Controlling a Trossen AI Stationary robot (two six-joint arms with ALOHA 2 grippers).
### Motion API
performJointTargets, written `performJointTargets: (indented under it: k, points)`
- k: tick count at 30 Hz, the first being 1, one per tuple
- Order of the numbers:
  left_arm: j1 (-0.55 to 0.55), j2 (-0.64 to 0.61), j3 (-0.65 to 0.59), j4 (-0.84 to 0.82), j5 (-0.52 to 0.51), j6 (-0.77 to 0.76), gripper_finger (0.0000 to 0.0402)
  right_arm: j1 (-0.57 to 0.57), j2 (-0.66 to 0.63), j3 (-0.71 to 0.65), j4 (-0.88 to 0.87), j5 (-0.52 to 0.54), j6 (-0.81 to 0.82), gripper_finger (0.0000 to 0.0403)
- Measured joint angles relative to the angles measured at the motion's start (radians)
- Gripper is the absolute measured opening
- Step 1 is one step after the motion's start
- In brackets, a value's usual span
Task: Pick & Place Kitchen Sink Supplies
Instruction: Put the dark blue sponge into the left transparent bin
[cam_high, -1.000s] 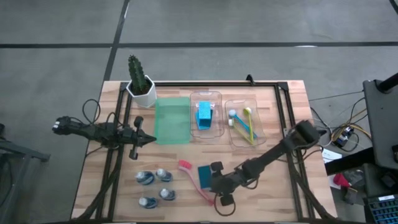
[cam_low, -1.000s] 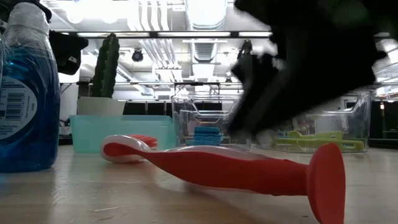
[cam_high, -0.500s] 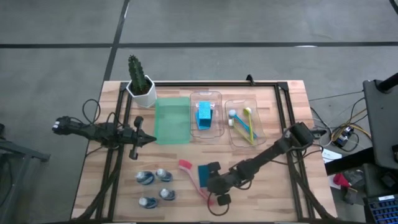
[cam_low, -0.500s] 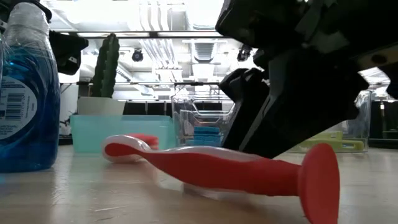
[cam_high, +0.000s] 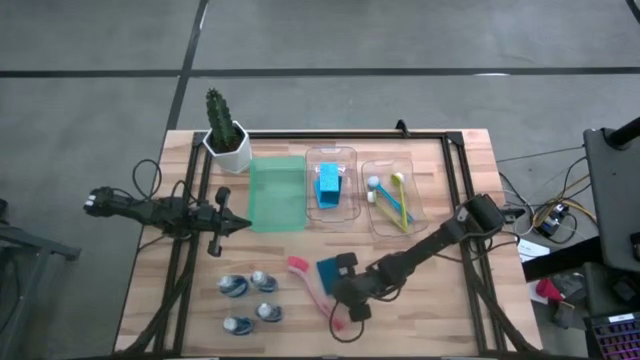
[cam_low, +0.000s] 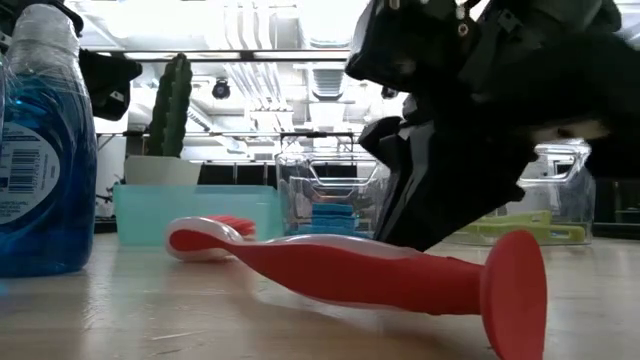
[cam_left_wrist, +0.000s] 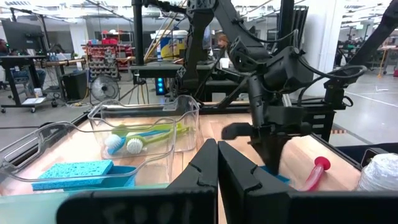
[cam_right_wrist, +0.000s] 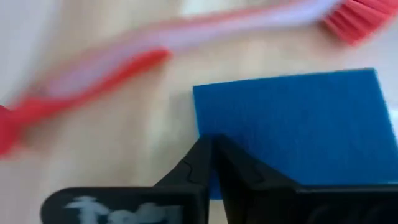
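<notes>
A blue sponge (cam_high: 332, 268) lies flat on the table at the near middle, beside a pink long-handled brush (cam_high: 318, 295) that also lies flat. My right gripper (cam_high: 347, 287) points down at the sponge's near corner, shut on it. Several blue-white bottles (cam_high: 250, 298) stand to the near left. My left gripper (cam_high: 222, 215) hovers shut at the table's left, touching nothing. In the low view the pink brush (cam_low: 350, 270) lies in front of my right gripper's dark bulk. My right gripper meets the blue sponge at one corner (cam_right_wrist: 214, 124), by its edge, coming from above with fingers pointing down. The fingers (cam_right_wrist: 198, 163) are closed together over that corner and hide the place of contact. The rest of the sponge lies flat on the table.
At the far middle a green tray (cam_high: 275, 195) stands beside a clear tray (cam_high: 345, 212) holding a blue sponge and a clear tray (cam_high: 378, 222) holding brushes. A potted cactus (cam_high: 225, 135) stands at the far left. Bare wood lies at the near right.
My right gripper has gone a little toward the table's left and far edges, onto the blue sponge, and has shut from about half open.
</notes>
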Motion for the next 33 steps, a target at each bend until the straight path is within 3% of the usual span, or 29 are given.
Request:
performJointTargets:
  k: [11,24,28,33]
  points:
    - [0.000,0.001,0.000,0.000,0.000,0.000,0.0003,-0.003,-0.063,0.174,-0.267,0.136,-0.073,0.0008]
    - [0.000,0.004,0.000,0.000,0.000,0.000,0.0003,-0.001,-0.092,0.290,-0.401,0.245,-0.134,0.0008]
    - [0.000,0.003,0.000,0.000,0.000,0.000,0.0003,-0.001,-0.093,0.300,-0.417,0.239,-0.134,0.0008]
    - [0.000,0.003,0.000,0.000,0.000,0.000,0.0003,-0.006,-0.086,0.285,-0.372,0.083,-0.059,0.0008]
